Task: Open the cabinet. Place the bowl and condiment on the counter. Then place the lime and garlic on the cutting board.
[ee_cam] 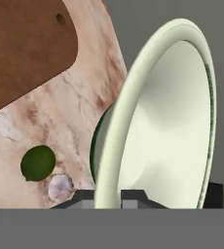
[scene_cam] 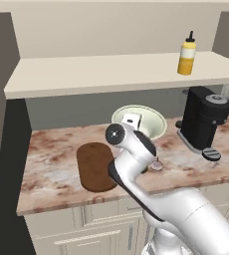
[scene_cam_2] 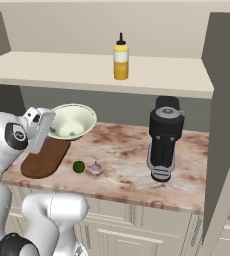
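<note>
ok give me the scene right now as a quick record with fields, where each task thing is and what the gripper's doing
gripper: shut on the bowl's rim
bowl: held tilted above the counter, near the cutting board's far end
condiment: upright on the cabinet shelf
cutting board: flat on the counter, nothing on it
lime: on the counter beside the board
garlic: on the counter next to the lime
coffee machine: on the counter, to the right
done so far: cabinet open; bowl off the shelf, not yet set down
</note>
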Controlling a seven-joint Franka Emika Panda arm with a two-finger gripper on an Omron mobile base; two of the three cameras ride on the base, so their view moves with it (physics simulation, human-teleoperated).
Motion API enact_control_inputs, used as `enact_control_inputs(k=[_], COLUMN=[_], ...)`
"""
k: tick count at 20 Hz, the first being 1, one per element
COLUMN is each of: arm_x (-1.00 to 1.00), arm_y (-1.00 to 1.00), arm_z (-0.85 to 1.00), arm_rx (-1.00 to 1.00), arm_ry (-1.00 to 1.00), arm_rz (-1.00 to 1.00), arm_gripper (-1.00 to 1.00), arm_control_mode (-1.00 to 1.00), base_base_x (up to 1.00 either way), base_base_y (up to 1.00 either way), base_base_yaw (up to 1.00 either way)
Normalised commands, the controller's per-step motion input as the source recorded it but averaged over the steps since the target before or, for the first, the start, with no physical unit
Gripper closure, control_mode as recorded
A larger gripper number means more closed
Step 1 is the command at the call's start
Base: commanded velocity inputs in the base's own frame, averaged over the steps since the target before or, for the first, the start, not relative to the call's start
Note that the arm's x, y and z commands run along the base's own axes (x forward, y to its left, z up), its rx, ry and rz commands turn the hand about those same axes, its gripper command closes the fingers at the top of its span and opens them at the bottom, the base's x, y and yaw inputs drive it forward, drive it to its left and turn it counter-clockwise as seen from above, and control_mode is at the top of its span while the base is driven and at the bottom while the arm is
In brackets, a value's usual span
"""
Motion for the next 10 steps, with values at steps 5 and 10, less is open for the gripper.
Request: enact_control_inputs(k=[5,10], arm_x=[0.48,0.49], arm_y=[0.0,0.0], arm_z=[-0.26,-0.28], arm_rx=[0.0,0.0], arm_ry=[0.0,0.0], arm_rz=[0.0,0.0], arm_gripper=[1.0,1.0], arm_control_mode=[-1.0,-1.0], base_base_x=[0.0,0.0], base_base_y=[0.0,0.0], base_base_yaw=[0.0,0.0])
